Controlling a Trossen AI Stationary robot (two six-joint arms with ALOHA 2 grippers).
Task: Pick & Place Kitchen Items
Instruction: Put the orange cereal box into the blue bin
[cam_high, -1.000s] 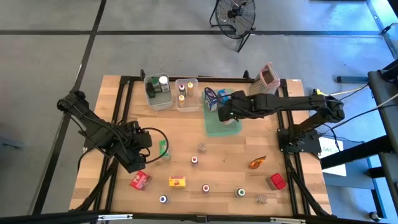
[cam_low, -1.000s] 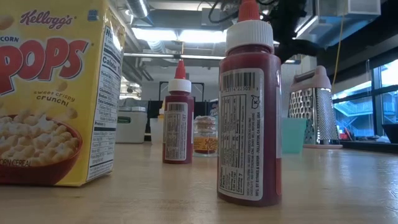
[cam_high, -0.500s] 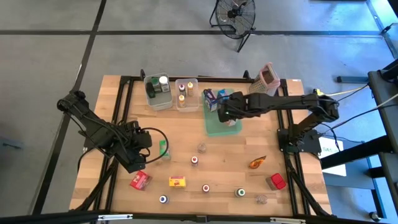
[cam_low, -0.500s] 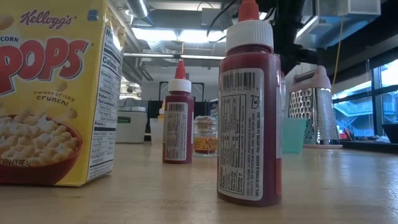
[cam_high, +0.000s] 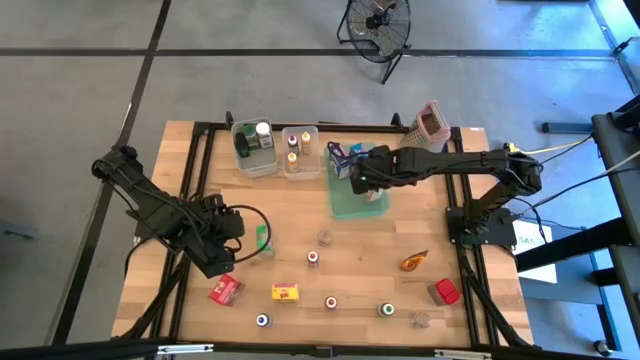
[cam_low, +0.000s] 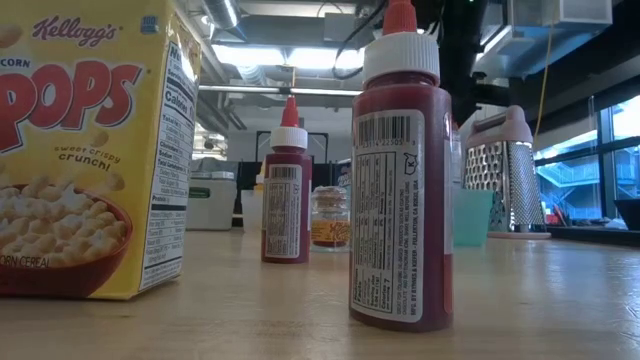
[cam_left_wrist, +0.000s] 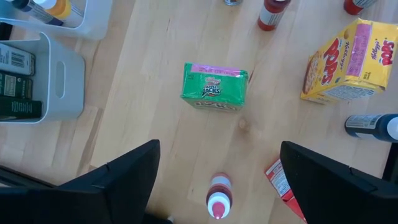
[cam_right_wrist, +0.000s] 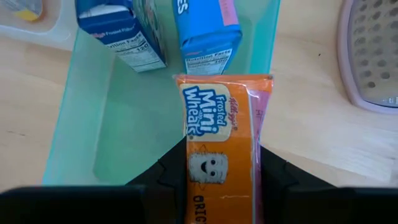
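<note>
- Since a second ago, the right arm has lowered its load slightly over the green tray (cam_high: 345, 205); the left arm has not shifted.
- High view: the right tool (cam_high: 362, 180) hangs over the tray's upper part, beside the blue cartons (cam_high: 342, 158) standing at the tray's upper left. The left tool (cam_high: 238, 238) hovers at centre left, with the green carton (cam_high: 262, 240) just to its right. Loose items lie across the lower table (cam_high: 370, 250), among them a yellow carton (cam_high: 287, 292) and a red packet (cam_high: 226, 290).
- Low view: neither tool can be told apart here. A red sauce bottle (cam_low: 401, 190) and the yellow cereal box (cam_low: 90, 150) fill the foreground; the box grater (cam_low: 497, 180) stands at the right.
- Left wrist view: the left tool (cam_left_wrist: 217, 186) stands wide open and empty. The green carton (cam_left_wrist: 214, 86) lies straight ahead between the line of its fingers, its long axis running across them, so this arm is plainly the nearer one for it.
- Right wrist view: the right tool (cam_right_wrist: 217, 186) is closed on the orange carton (cam_right_wrist: 219, 143), whose long axis runs forward from the fingers towards the two blue cartons (cam_right_wrist: 208, 31). The tray floor (cam_right_wrist: 118, 124) lies bare beside it, so the release likely needs only a short descent.
</note>
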